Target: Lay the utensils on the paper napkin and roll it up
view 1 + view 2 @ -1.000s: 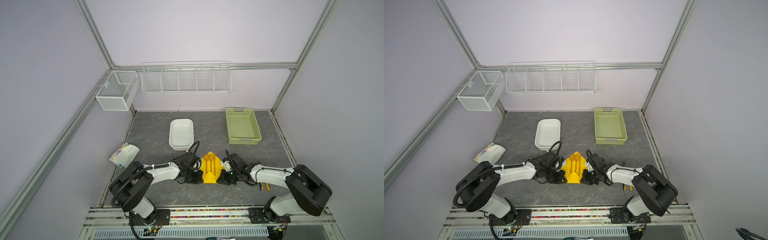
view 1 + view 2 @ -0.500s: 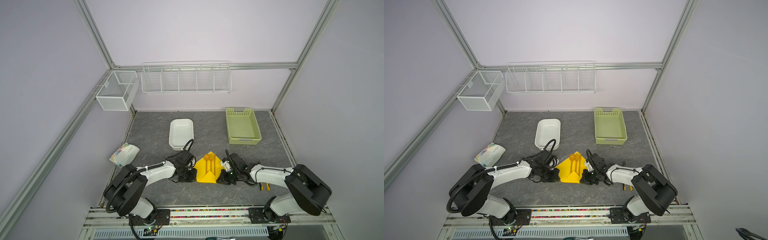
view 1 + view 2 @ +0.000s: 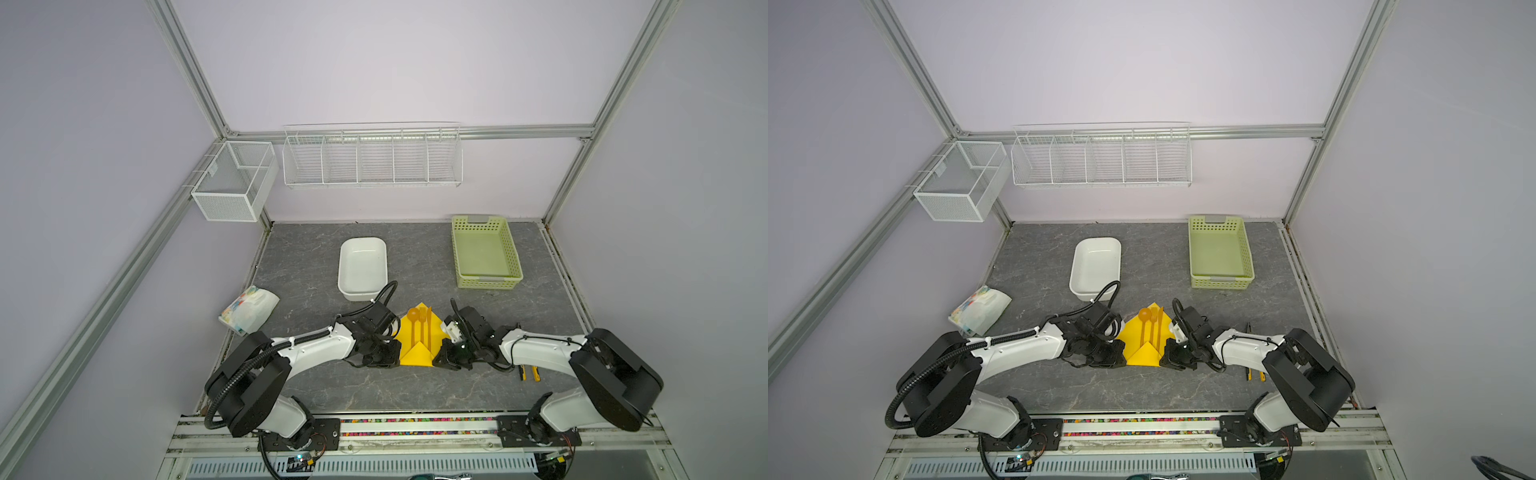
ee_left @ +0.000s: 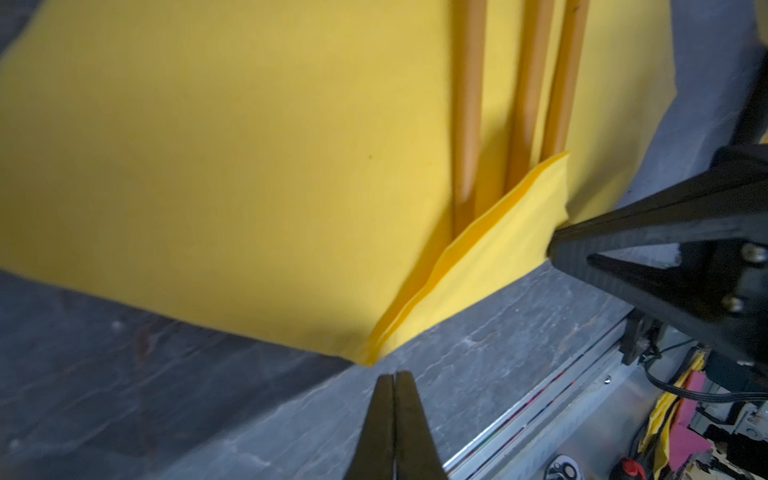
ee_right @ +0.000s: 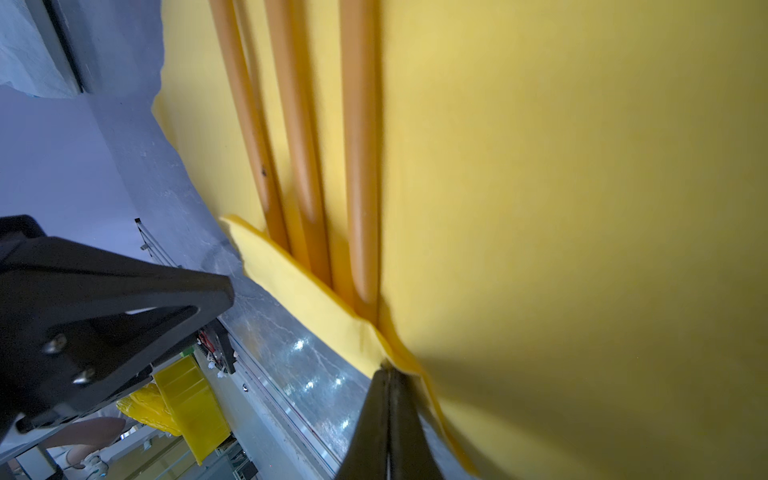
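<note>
Well, the paper napkin lies on the tabletop just in front of the white tub, with the utensils on it, handle ends tucked under its folded corner. The left fingers are pressed together, just clear of that fold. The right fingers, likewise pressed together, touch the napkin's edge.

My pincer sat with its tips pressed together, just off the folded corner of the yellow napkin, not quite touching it. The napkin lay spread on the grey worktop. Three orange utensil handles ran side by side on it, their ends tucked under a turned-over flap. The other pincer touched that flap's edge with its tip.
</note>
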You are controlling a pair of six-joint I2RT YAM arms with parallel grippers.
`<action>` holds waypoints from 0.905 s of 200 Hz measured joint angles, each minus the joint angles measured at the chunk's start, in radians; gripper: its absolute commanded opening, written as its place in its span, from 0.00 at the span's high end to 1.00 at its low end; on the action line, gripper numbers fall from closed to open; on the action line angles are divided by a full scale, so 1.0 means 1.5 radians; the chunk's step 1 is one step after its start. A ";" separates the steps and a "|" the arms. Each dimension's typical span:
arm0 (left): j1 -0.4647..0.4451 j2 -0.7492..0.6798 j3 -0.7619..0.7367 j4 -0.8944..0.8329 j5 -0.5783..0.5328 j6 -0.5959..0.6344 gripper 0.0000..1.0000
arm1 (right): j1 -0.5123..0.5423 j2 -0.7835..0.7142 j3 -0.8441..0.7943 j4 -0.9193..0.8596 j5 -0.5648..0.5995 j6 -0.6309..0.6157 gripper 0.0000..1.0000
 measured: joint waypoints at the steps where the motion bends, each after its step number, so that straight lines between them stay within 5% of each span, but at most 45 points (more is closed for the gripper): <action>1: 0.000 0.000 0.001 0.001 0.000 0.000 0.97 | 0.000 0.000 0.000 0.000 0.000 0.000 0.93; 181: -0.007 0.095 0.005 0.129 0.051 -0.018 1.00 | -0.001 -0.009 0.004 -0.029 0.010 -0.019 0.93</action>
